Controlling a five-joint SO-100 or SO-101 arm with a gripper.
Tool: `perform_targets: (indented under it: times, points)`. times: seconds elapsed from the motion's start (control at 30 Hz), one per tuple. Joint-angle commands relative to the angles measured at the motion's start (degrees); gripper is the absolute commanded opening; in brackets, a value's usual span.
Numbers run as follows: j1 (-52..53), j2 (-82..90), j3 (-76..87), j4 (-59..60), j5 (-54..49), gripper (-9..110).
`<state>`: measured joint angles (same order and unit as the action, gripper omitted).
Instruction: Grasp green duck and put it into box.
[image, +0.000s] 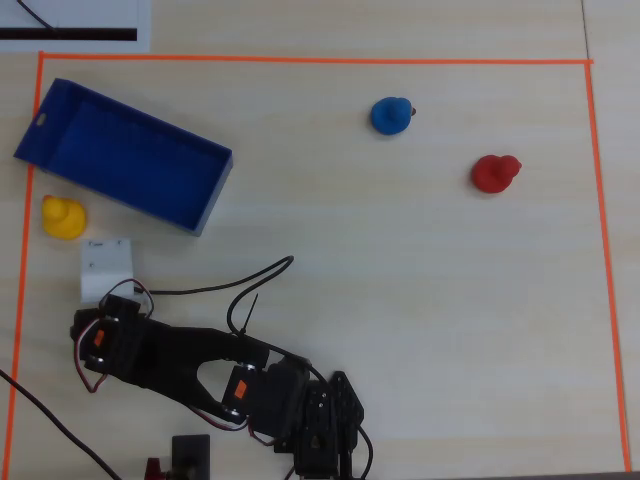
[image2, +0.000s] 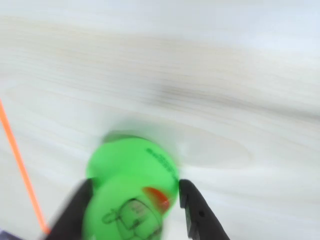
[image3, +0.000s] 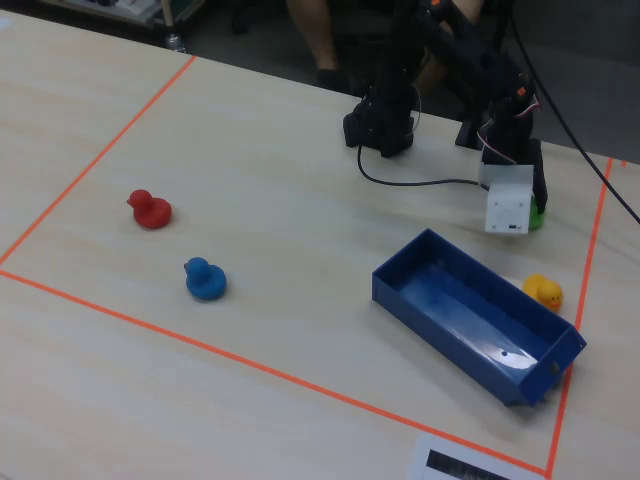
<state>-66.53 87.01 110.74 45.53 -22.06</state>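
Observation:
The green duck (image2: 131, 162) sits between my gripper's (image2: 134, 189) two black fingers in the wrist view. The blurred left finger (image2: 75, 210) lies against one side and the right finger (image2: 192, 207) against the other. In the fixed view only a sliver of the green duck (image3: 538, 214) shows behind the white wrist camera housing (image3: 508, 205). In the overhead view the duck is hidden under that housing (image: 105, 268). The blue box (image: 213, 195) lies open just beyond, also seen in the fixed view (image3: 440, 322).
A yellow duck (image: 63, 216) sits beside the box, near the orange tape border (image: 22, 300). A blue duck (image: 391, 115) and a red duck (image: 494, 172) stand far across the table. A black cable (image: 250, 290) loops near the arm.

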Motion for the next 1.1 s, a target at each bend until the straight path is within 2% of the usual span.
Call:
perform_targets:
  times: [0.0, 0.13, 0.33, 0.47, 0.57, 0.77, 1.0, 1.07]
  points:
    - [0.88, 0.79, -0.09, 0.88, 0.35, 0]
    - [5.71, 3.25, -3.52, 5.62, -2.11, 0]
    - [21.36, 5.71, -20.74, 14.94, -5.27, 0]
    - [30.67, 4.57, -31.55, 15.38, -4.48, 0]
    - [35.42, 4.39, -33.93, 11.95, -4.31, 0]
    - [37.88, 2.02, -28.21, 7.21, -4.04, 0]
    - [34.19, -0.44, -15.64, -1.58, -1.93, 1]
    - [33.57, -1.41, -15.03, -1.85, -2.46, 9]
